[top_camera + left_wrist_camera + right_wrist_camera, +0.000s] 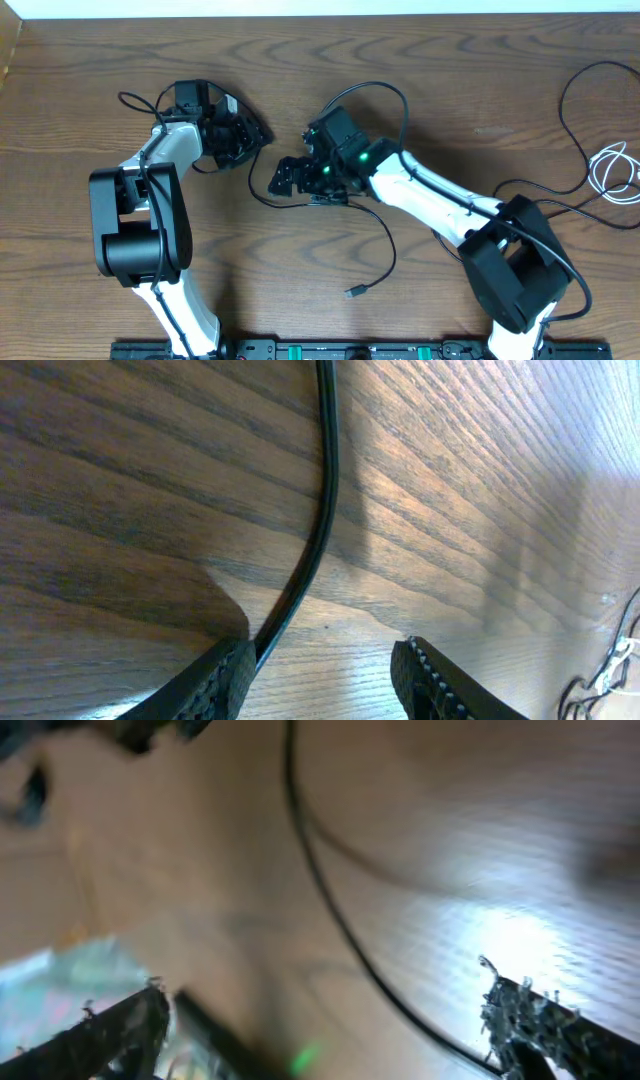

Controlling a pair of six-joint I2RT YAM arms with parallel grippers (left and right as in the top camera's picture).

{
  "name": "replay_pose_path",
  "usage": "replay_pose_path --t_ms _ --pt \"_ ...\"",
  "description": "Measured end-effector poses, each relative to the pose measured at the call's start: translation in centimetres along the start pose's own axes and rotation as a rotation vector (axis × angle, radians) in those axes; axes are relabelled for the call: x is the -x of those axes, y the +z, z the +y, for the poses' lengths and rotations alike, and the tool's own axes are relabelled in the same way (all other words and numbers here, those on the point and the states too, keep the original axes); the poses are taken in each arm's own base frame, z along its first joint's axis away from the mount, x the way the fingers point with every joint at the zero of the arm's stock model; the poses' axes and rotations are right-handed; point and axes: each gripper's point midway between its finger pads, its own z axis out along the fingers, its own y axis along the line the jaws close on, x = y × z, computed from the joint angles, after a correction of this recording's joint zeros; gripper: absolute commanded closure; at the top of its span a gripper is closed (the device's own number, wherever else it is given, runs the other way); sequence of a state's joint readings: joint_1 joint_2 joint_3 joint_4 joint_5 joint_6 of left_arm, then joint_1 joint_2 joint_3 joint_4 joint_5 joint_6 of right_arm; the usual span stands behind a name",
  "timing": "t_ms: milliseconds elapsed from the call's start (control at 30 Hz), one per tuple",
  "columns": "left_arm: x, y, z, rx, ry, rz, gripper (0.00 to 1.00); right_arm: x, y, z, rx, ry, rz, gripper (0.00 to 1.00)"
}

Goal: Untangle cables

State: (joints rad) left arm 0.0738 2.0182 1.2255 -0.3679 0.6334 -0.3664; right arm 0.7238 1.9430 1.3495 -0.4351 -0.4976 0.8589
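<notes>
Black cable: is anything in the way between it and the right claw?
Nothing I can see. In the right wrist view the black cable lies on the bare table, right between the fingers of the open right gripper, with nothing over it. That picture is blurry, so tiny things could be missed.

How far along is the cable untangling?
One black cable lies alone at centre, apparently freed. The left end effector and right end effector stand open over it, gripping nothing. The white cable and a second black cable at the right edge seem to cross; separating them is left.
</notes>
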Motion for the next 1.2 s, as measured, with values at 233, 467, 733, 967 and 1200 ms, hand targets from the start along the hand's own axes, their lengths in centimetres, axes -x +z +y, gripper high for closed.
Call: replay_pose_path --t_ms 233,467,733,967,1200 --pt "-0.2 0.1 -0.1 -0.012 -0.006 0.009 0.49 1.5 0.1 -1.5 -0.097 0.118 -0.117 0.12" --pt "-0.2 0.1 -0.1 -0.012 -0.007 0.01 0.53 1.8 0.3 -1.8 -0.148 0.134 -0.182 0.28" --pt "-0.4 0.2 -0.1 -0.014 -0.013 0.015 0.53 4.1 0.4 -2.2 -0.171 0.137 -0.304 0.27" --pt "-0.7 0.4 0.1 -0.015 -0.028 0.029 0.7 5.5 3.8 -3.9 -0.172 0.138 -0.332 0.33" --pt "-0.8 0.6 0.3 -0.015 -0.035 0.033 0.81 7.5 3.8 -2.2 -0.099 -0.023 -0.358 0.15"
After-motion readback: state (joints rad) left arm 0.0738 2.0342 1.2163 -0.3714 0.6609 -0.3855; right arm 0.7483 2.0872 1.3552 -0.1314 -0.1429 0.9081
